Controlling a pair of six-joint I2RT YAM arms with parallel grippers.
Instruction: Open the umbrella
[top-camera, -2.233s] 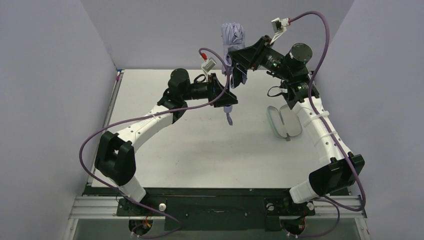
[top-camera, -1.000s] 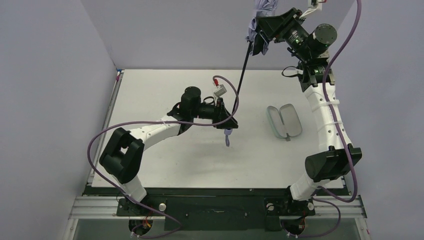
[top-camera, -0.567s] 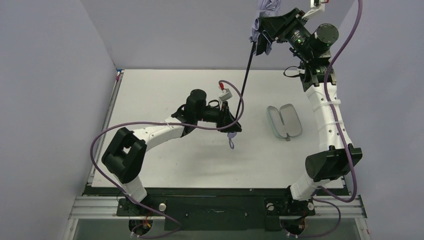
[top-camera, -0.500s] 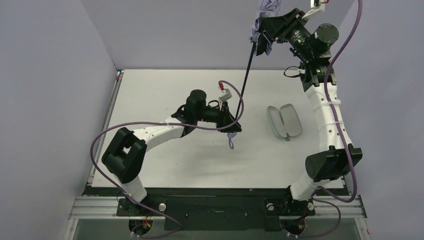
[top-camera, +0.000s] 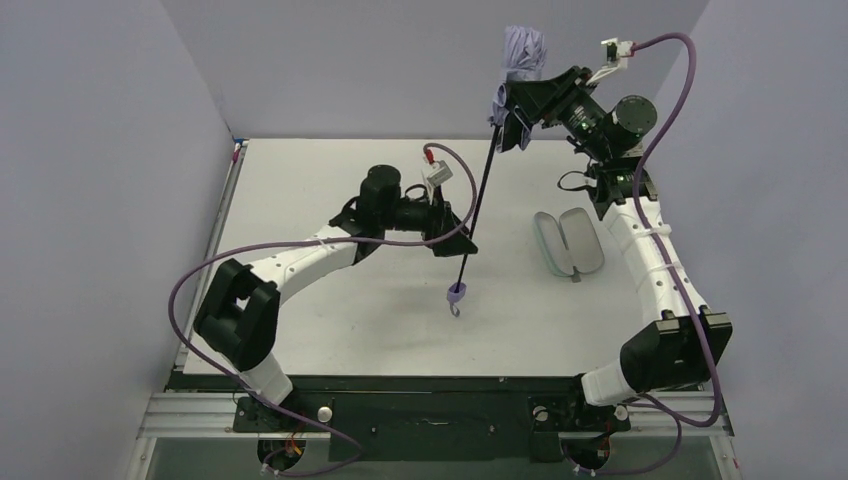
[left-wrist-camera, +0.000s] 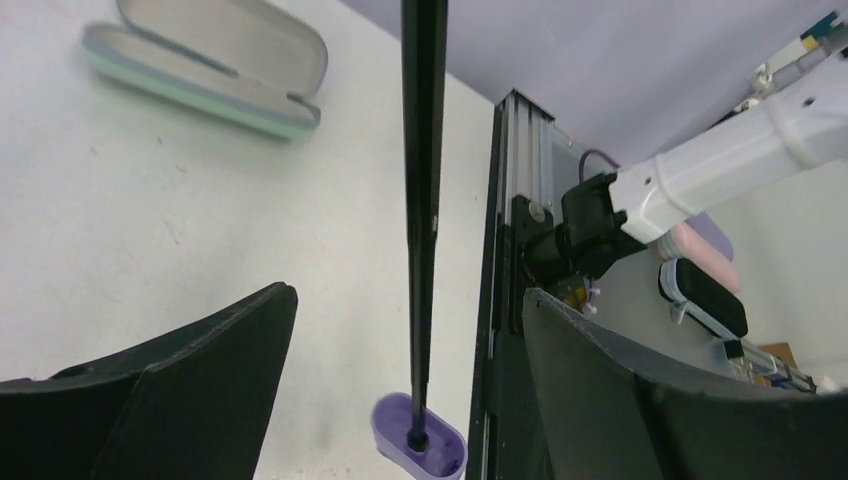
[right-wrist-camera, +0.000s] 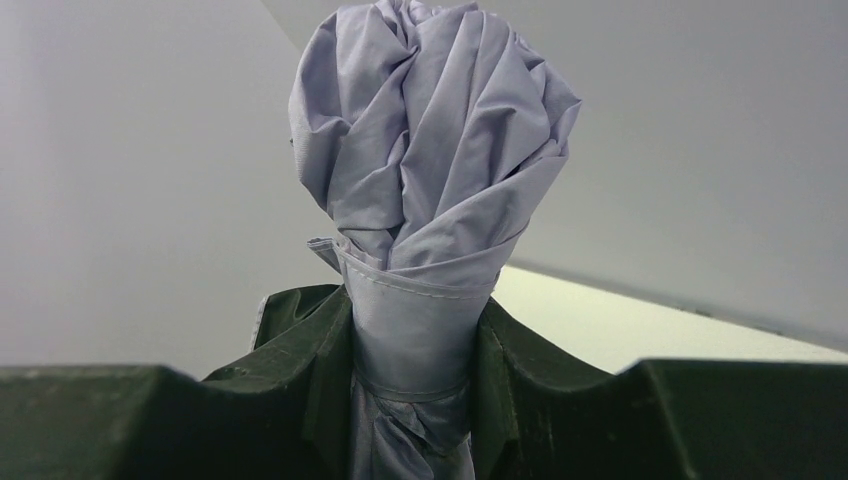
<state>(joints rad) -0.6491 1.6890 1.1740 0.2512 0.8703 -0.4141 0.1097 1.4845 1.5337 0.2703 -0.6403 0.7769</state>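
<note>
The umbrella's folded lavender fabric (top-camera: 522, 50) is held high at the back, with my right gripper (top-camera: 512, 108) shut around its lower part. In the right wrist view the crumpled fabric (right-wrist-camera: 430, 150) bulges above the gripper (right-wrist-camera: 415, 340), whose jaws squeeze it from both sides. The thin black shaft (top-camera: 478, 205) runs down, drawn out long, to the small lavender handle (top-camera: 456, 292) with its loop just over the table. My left gripper (top-camera: 462, 240) is open around the shaft. In the left wrist view the shaft (left-wrist-camera: 422, 180) passes untouched between the left gripper's fingers (left-wrist-camera: 180, 380), down to the handle (left-wrist-camera: 420, 450).
An open pale-green glasses case (top-camera: 568, 242) lies on the white table (top-camera: 330, 300) right of the umbrella, also seen in the left wrist view as the case (left-wrist-camera: 205, 60). Grey walls stand at left, back and right. The black front rail (top-camera: 430, 400) carries the arm bases.
My left gripper has opened and let go of the handle, moving down. The right arm has moved right with the fabric, and the handle now hangs lower.
</note>
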